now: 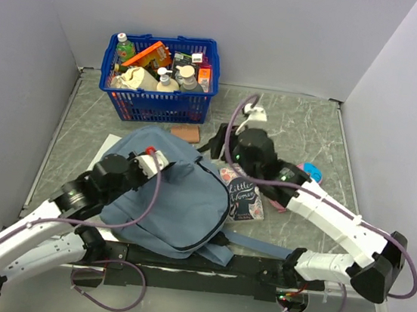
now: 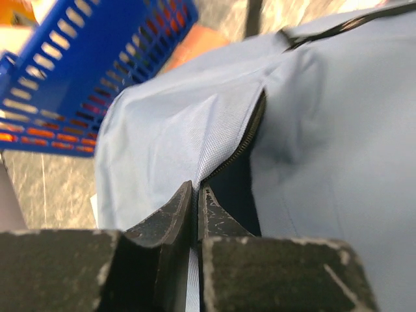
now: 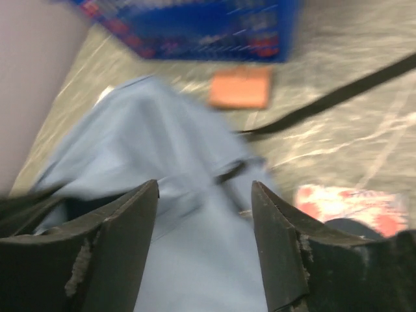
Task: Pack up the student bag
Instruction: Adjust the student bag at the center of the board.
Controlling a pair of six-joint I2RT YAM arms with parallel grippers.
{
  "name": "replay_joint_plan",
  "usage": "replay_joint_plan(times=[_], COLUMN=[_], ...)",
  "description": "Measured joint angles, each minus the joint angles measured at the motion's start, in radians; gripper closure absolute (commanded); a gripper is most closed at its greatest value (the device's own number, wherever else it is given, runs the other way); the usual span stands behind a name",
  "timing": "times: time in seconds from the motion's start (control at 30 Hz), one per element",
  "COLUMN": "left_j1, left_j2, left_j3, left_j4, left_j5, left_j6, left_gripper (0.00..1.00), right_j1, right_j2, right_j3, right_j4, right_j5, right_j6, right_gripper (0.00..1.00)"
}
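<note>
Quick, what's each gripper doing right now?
Left gripper: closed, pinching fabric of the student bag.
Right gripper: open, holding nothing.

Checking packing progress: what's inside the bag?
At the open zipper of the bag only a dark gap shows; the fabric hides whatever is inside.

Pale lilac walls (image 1: 285, 28), grey marbled tabletop (image 1: 303, 129)

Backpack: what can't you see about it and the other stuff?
Inside the soft grey-blue fabric backpack: left wrist view, only darkness behind the zipper opening.
Flat orange rectangular thing: right wrist view, too blurred to identify.
Floral-patterned book: top view, partly under the right arm.
Blue plastic basket: top view, labels too small.
</note>
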Motion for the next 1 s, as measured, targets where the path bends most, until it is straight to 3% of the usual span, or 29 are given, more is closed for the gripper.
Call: replay_joint_plan(times=[0.13, 0.33, 0.6, 0.87, 1.0], left_j1=[0.002, 0.003, 0.004, 0.004, 0.006], left_j2=[-0.088, -0.143, -0.155, -0.121, -0.108], left_j3=[0.068, 0.083, 0.019, 0.015, 0.015], left_j4=[-0.098, -0.266, -0.455, -0.456, -0.450], left_j5=[0.100, 0.253, 0.349, 0.378, 0.391], left_j6=[0.038, 0.118, 0.242, 0.262, 0.258], left_gripper=[0.99, 0.99, 0.99, 0.99, 0.99], right_j1=[-0.152, -0.274, -0.289, -0.269, -0.232], right_j2=[0.043, 0.328, 0.672, 0.811, 0.891], right_j3=[0.026, 0.227, 0.463, 0.493, 0.599], right_j4=[-0.020, -0.036, -0.055, -0.079, -0.140], right_j5=[-0.091, -0.249, -0.338, -0.355, -0.341], right_j6=[0.005, 0.004, -0.011, -0.053, -0.076], right_gripper=[0.21, 0.15, 0.09, 0.00, 0.00])
